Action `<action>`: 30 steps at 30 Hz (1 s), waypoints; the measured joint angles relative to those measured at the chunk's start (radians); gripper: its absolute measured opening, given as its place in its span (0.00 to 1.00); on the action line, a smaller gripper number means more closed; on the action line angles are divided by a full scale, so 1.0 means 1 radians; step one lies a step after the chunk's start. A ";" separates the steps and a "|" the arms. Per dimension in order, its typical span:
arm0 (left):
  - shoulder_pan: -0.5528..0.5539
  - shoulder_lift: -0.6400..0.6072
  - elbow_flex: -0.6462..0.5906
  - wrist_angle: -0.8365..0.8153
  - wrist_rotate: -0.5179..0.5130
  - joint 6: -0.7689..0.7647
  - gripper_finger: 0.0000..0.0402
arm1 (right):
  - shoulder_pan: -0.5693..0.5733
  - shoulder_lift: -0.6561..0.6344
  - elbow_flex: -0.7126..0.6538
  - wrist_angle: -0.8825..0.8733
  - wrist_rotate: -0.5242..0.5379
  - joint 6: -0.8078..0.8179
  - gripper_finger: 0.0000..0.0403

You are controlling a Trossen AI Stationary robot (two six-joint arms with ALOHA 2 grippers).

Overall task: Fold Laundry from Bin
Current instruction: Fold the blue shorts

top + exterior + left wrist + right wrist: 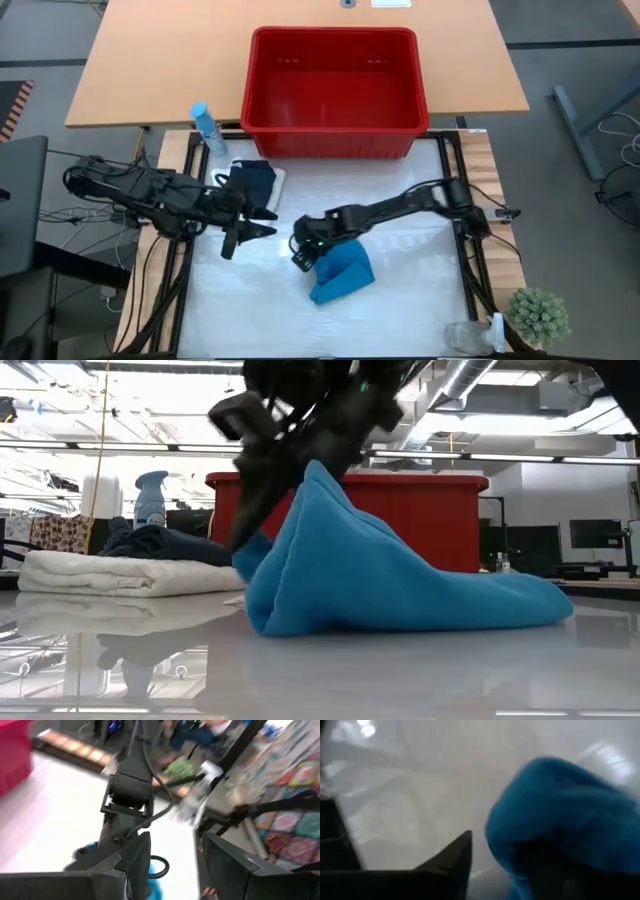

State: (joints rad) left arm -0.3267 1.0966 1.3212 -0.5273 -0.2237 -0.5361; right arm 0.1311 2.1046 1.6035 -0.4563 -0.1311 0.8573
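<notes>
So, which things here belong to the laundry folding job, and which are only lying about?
Belong to the job:
- teal cloth, at the right gripper
- dark navy cloth on the folded white cloth
- red bin
- left gripper, open, beside the stack

Only lying about:
- blue spray bottle
- small green plant

One red bin (334, 92); three cloths: teal (342, 274), navy (254, 182), white (120, 573); two spray bottles (205, 124) (476, 335); one plant (539, 315).

Left end effector (172, 870) fingers spread apart, gap clear between them. Right arm (127, 795) straight ahead over white bench (55, 805) — teal-blue cloth (152, 880) at its base. Red bin (12, 755) at edge — blurred.
</notes>
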 joint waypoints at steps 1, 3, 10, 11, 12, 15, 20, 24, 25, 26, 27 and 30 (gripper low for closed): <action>0.000 0.000 0.000 -0.032 -0.012 -0.004 0.42 | -0.004 0.024 0.000 0.039 -0.056 0.021 0.48; -0.008 0.000 0.000 -0.099 -0.045 -0.007 0.42 | -0.004 0.055 -0.001 0.104 -0.104 0.049 0.55; -0.051 -0.006 -0.084 -0.221 -0.271 0.038 0.42 | 0.073 0.009 0.059 0.121 0.020 -0.056 0.58; -0.054 -0.008 -0.105 -0.210 -0.267 0.038 0.42 | 0.087 -0.008 0.075 0.106 0.054 -0.073 0.58; -0.054 -0.010 -0.128 -0.189 -0.254 0.039 0.42 | 0.100 -0.023 0.090 0.085 0.089 -0.092 0.57; -0.055 -0.009 -0.220 -0.093 -0.214 0.047 0.42 | 0.138 -0.044 0.135 -0.031 0.164 -0.149 0.55; -0.034 -0.009 -0.406 0.216 -0.096 0.106 0.42 | 0.241 -0.038 0.159 -0.220 0.296 -0.163 0.53; 0.014 0.002 -0.533 0.426 0.043 0.120 0.42 | 0.322 -0.040 0.161 -0.399 0.347 -0.042 0.51; 0.026 0.004 -0.553 0.457 0.062 0.107 0.42 | 0.340 -0.039 0.161 -0.436 0.347 -0.001 0.51; 0.037 0.004 -0.571 0.475 0.072 0.091 0.42 | 0.354 -0.039 0.160 -0.465 0.349 0.042 0.50; 0.048 0.005 -0.584 0.488 0.078 0.078 0.42 | 0.367 -0.039 0.158 -0.482 0.359 0.087 0.50; 0.067 0.024 -0.591 0.493 0.071 0.073 0.42 | 0.405 -0.039 0.157 -0.538 0.430 0.221 0.50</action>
State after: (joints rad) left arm -0.2594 1.1203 0.7302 -0.0343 -0.1527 -0.4627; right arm 0.5362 2.0659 1.7604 -0.9940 0.2986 1.0778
